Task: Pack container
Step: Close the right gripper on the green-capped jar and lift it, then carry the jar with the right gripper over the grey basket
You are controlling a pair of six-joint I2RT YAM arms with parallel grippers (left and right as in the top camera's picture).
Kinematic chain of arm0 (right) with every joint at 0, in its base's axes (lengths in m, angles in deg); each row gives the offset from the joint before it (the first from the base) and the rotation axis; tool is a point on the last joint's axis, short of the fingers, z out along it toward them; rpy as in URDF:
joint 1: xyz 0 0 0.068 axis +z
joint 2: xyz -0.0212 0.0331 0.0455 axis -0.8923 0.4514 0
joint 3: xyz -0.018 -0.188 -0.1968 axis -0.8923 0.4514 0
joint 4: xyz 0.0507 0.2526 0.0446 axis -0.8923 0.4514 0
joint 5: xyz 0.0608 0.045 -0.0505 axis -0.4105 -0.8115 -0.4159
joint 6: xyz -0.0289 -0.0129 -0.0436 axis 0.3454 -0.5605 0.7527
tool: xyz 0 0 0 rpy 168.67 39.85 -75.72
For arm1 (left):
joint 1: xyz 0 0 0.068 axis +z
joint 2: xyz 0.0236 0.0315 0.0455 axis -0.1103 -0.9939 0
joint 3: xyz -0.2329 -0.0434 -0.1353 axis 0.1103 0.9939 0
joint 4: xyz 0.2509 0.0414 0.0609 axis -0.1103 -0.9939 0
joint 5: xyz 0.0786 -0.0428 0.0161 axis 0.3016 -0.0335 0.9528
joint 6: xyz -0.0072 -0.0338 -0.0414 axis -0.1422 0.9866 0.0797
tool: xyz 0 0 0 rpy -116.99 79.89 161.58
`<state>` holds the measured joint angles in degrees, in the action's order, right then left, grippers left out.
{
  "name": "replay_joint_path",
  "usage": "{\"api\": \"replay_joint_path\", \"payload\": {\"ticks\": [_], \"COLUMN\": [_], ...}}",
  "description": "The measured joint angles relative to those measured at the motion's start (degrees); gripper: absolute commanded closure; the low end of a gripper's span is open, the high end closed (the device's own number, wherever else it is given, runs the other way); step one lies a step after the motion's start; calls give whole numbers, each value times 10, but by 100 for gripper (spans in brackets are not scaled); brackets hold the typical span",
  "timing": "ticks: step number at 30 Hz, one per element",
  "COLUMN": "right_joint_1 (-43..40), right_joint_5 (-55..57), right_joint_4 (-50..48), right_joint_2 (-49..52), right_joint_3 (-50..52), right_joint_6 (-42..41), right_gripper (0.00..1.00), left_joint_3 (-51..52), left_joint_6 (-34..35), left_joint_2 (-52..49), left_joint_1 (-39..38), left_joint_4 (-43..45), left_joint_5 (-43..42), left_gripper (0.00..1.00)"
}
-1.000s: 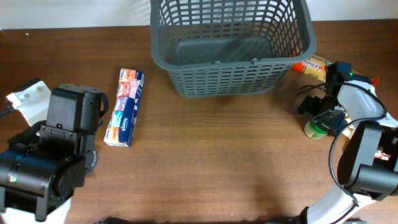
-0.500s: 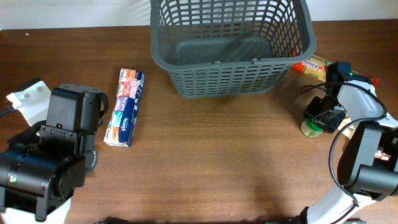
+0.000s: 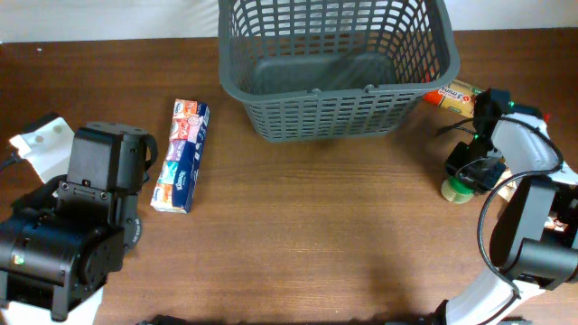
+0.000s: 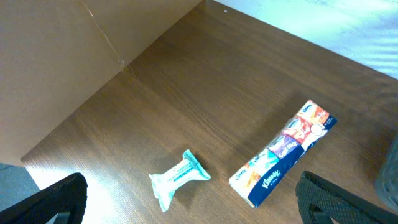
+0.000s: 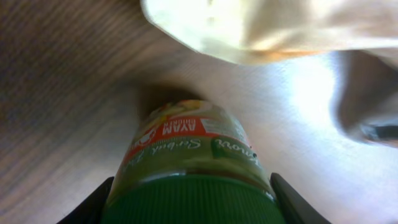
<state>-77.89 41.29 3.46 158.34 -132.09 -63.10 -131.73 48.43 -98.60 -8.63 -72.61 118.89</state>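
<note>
The container [image 3: 334, 63], a large dark grey slotted basket, stands at the back middle of the table with nothing showing inside. At the right edge my right gripper [image 3: 471, 171] is shut on a small jar [image 3: 457, 190] with a green lid. In the right wrist view the jar [image 5: 193, 146] fills the space between both fingers [image 5: 93, 202], its green lid [image 5: 193, 202] nearest the camera. My left gripper [image 4: 199, 214] is open above the table's left side, with nothing between its fingers.
A long Kleenex tissue pack [image 3: 181, 155] lies left of the basket, also seen in the left wrist view [image 4: 283, 152]. A small white-teal wipes packet [image 4: 177, 179] lies near it. A yellow-orange snack packet [image 3: 454, 94] sits beside the basket's right wall, just behind the right gripper.
My right gripper's jaws have closed from wide open onto the green-lidded jar, which has barely shifted. The left arm has not moved.
</note>
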Motion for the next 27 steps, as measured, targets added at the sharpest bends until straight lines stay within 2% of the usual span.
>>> {"api": "replay_joint_path", "payload": {"ticks": [3,10,16,22,27], "right_joint_1": [-7,-50,-59,-5,71], "right_joint_5": [24,51,-10,-138,-176], "right_joint_4": [63,201,231,204,192], "right_joint_2": [4,3,-16,-53,-63], "right_joint_3": [-81,-393,-617,-740,-758], "right_joint_6": [0,0,9,17,20], "right_gripper": [96,96,96,96,96], "left_joint_3": [0,0,0,0,0], "left_joint_6": [0,0,0,0,0], "left_joint_2": [0,0,0,0,0], "left_joint_1": [0,0,0,0,0], "left_joint_4": [-1,0,0,0,0], "left_joint_5": [0,-2,-2,-2,-2], "left_gripper": [1,1,1,0,0]}}
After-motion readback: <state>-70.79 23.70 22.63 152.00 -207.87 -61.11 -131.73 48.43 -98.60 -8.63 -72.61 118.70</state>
